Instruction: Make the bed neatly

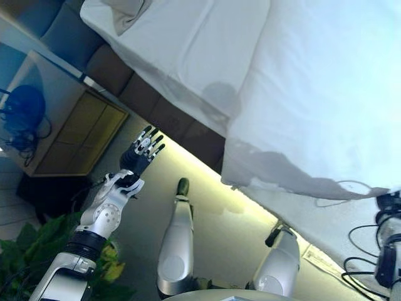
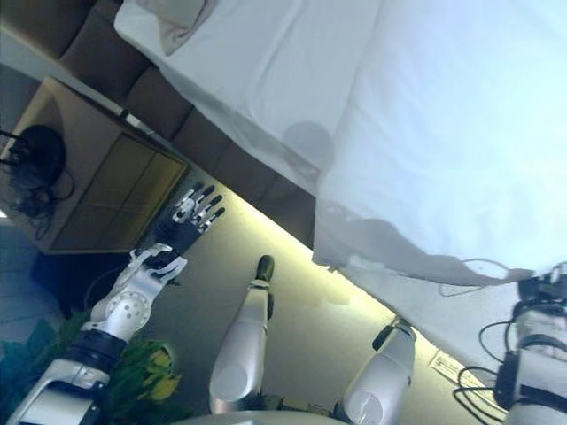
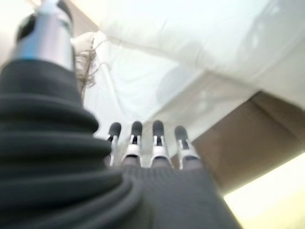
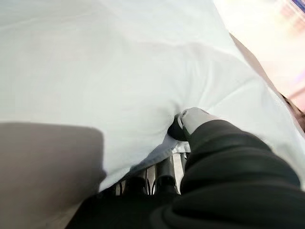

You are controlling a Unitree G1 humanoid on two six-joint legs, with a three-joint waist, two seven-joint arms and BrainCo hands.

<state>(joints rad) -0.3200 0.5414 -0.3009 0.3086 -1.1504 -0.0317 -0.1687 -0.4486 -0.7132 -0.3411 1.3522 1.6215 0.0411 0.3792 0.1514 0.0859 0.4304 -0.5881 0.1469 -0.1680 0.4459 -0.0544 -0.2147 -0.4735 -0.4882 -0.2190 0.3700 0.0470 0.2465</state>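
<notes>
My right hand [image 4: 190, 125] pinches the duvet [image 1: 313, 94] edge, left hand [image 1: 143, 150] spread wide, empty, off the bed [image 1: 188, 128] side, so right is nearer.

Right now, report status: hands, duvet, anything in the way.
Left hand open, raised clear of the bed. Right hand pinching the white duvet edge. Duvet hangs over the bed's side. Nothing in the way.

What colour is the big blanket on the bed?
White. The duvet shows best in the left eye view.
</notes>
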